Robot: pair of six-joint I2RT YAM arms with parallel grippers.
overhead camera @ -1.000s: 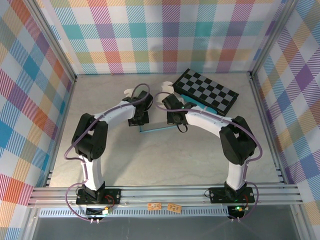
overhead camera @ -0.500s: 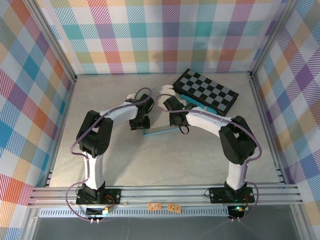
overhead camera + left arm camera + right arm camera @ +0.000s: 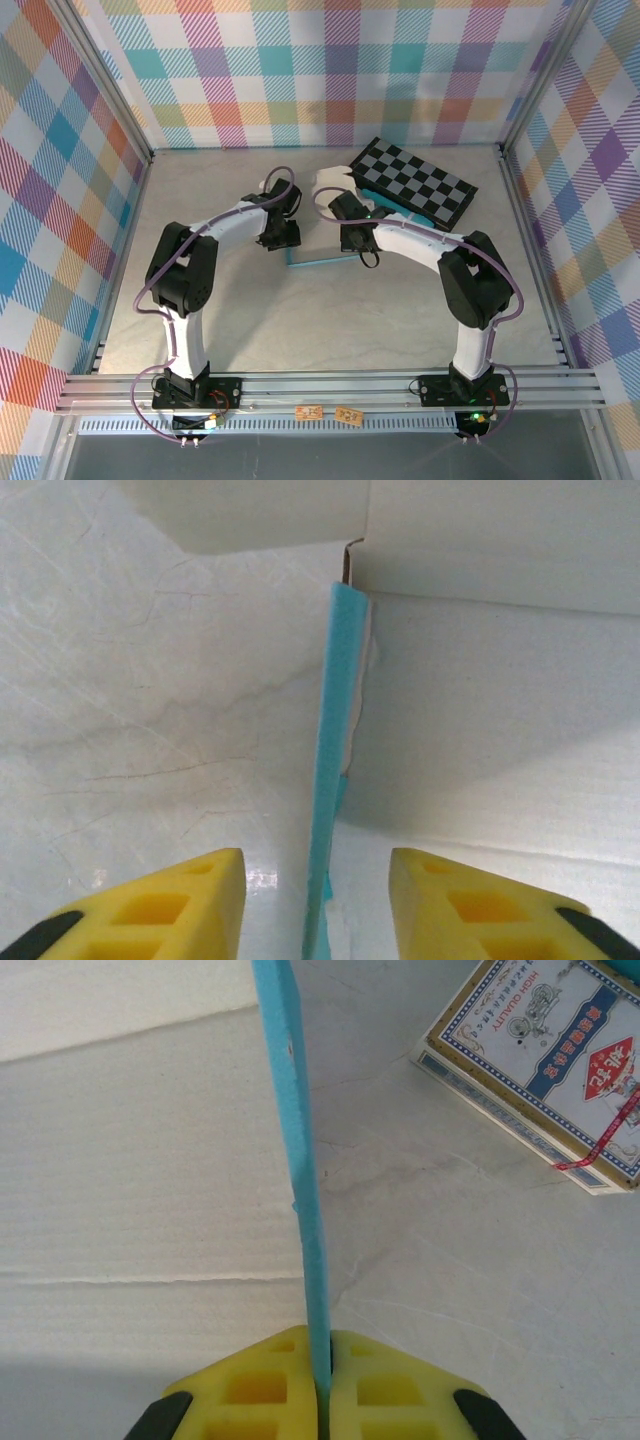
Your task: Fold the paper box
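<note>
The paper box (image 3: pixel 315 263) lies on the table (image 3: pixel 300 330) at mid-depth, between the two grippers. The left gripper (image 3: pixel 278 240) straddles its left wall and the right gripper (image 3: pixel 352 245) pinches its right wall. The checkerboard (image 3: pixel 415 180) lies behind the box, to the right.

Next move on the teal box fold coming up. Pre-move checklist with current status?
1. Right fingers shut on an upright wall of the teal-blue thin cardboard paper box: ok.
2. Left fingers open, one on either side of a teal wall: ok.
3. Wall roughly centred between the left fingers: ok.
4. Left fingers touching that wall: not ok, there are gaps on both sides.
5. Wall edge clean: not ok, its upper edge looks frayed and wavy in the left wrist view.
6. Black-and-grey checkerboard clear of the box: cannot tell, the right arm covers the gap.
</note>
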